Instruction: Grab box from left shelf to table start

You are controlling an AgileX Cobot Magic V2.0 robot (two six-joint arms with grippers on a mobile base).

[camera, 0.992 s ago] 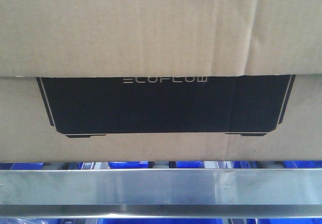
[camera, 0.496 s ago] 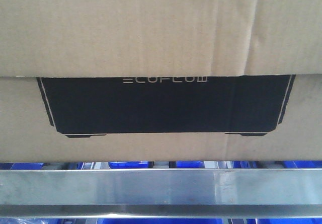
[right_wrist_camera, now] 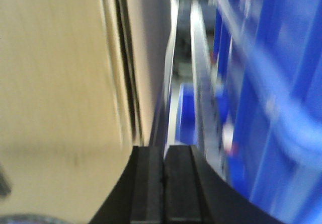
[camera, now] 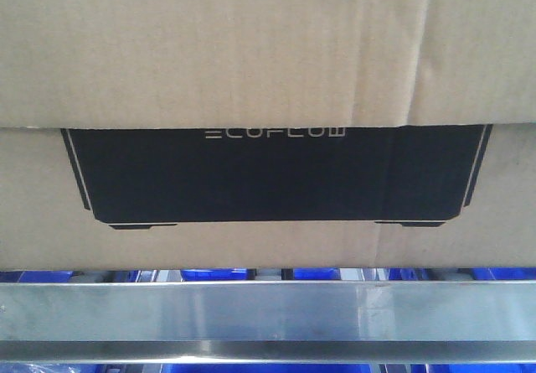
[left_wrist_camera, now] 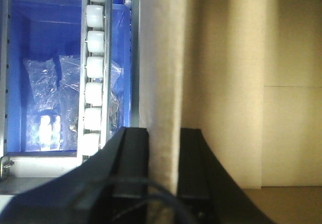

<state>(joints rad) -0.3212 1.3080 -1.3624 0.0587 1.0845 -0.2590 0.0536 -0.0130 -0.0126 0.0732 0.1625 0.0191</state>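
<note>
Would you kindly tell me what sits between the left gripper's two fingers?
In the left wrist view, an upright cardboard edge of the box fills the gap between the fingers of the left gripper.

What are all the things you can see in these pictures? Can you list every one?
box: one, brown cardboard with a black panel reading ECOFLOW, on the shelf, filling most of the front view
shelf: one, silver-grey metal rail, just below the box
rollers: one row, white, in a shelf track beside the box
bins: blue plastic, behind and below the rail, number hard to tell
bags: a few, clear plastic, inside a blue bin
left pincer: one, black, closed on the box's cardboard wall, one finger on each side
right pincer: one, black, shut with nothing in it, beside the box, view blurred
</note>
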